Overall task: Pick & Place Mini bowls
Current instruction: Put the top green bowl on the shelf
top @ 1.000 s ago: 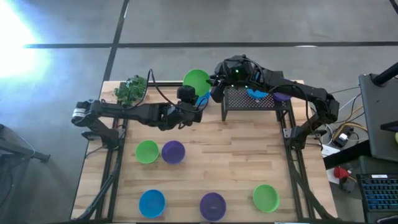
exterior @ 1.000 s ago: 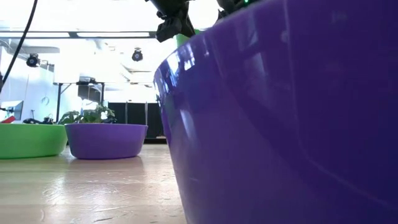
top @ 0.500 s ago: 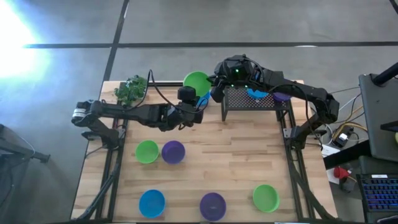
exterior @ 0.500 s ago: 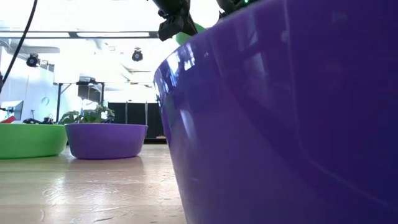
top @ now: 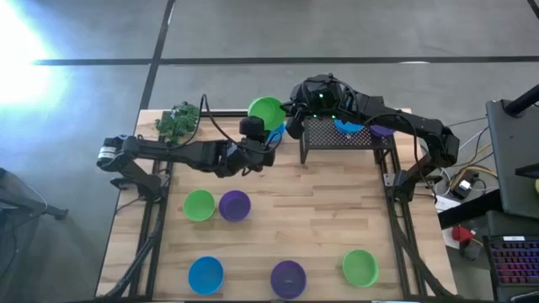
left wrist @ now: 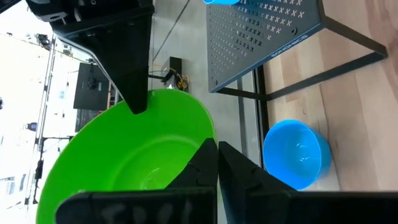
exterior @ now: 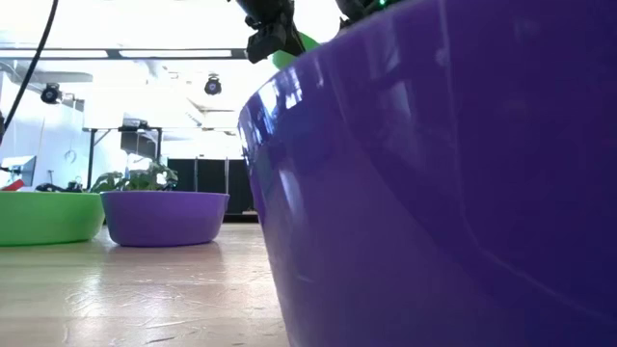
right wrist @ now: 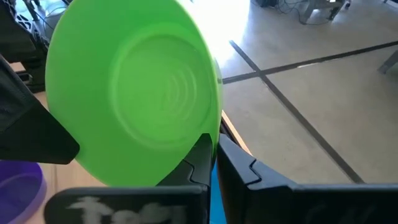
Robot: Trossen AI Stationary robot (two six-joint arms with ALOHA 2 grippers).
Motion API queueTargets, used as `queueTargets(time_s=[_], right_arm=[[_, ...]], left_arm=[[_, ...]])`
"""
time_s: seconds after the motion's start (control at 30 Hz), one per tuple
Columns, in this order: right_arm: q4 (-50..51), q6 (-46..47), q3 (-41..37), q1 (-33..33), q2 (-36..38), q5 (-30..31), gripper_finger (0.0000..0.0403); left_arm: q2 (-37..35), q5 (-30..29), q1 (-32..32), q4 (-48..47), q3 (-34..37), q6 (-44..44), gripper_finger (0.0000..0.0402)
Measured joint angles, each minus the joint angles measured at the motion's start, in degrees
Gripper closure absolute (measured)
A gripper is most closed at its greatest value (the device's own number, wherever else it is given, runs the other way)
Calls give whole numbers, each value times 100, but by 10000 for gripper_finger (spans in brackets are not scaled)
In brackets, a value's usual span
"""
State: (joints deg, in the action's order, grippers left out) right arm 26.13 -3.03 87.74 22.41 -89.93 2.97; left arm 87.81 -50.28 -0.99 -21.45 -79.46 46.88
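Both end effectors pinch one green bowl [top: 267, 110] on opposite rim sides, lifted over far surface [top: 328, 206] edge: left end effector [top: 268, 135] from near side, right end effector [top: 289, 118] from beside rack [top: 341, 135]. Blue bowl [left wrist: 296, 154] on surface below. Five bowls spread over near half; middle strip bare. Plant [top: 176, 120] at far left corner. Rack lettering too small to read.

A robotics lab or workshop: the wooden worktable [top: 278, 236] stands on a grey concrete floor [top: 337, 34], ceiling spotlights [exterior: 212, 85] hang beyond it, with a cable-strewn keyboard desk [top: 514, 252] beside it.
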Motion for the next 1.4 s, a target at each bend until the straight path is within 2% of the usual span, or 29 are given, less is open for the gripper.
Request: queueTargets(time_s=[0.37, 0.63, 0.83, 1.1, 1.23, 1.4], right_arm=[[48, -81, 0, 74, 4, 22, 396], [168, -44, -9, 547, 32, 6, 396], [961, -35, 390, 916, 59, 6, 396], [2802, -118, 1111, 1397, 59, -1, 396], [3471, -168, 1165, 1560, 61, -244, 395], [3629, -172, 944, 1663, 63, -585, 395]], left_arm=[[-11, -79, 2, -9, 0, -165, 325], [-28, -127, -52, -2, 0, -505, 319], [-44, -91, -90, 1, 0, -613, 319], [-46, -59, -90, 0, 0, -805, 319], [-46, -55, -90, 0, 0, -808, 319], [-46, -37, -93, -1, 0, -840, 319]])
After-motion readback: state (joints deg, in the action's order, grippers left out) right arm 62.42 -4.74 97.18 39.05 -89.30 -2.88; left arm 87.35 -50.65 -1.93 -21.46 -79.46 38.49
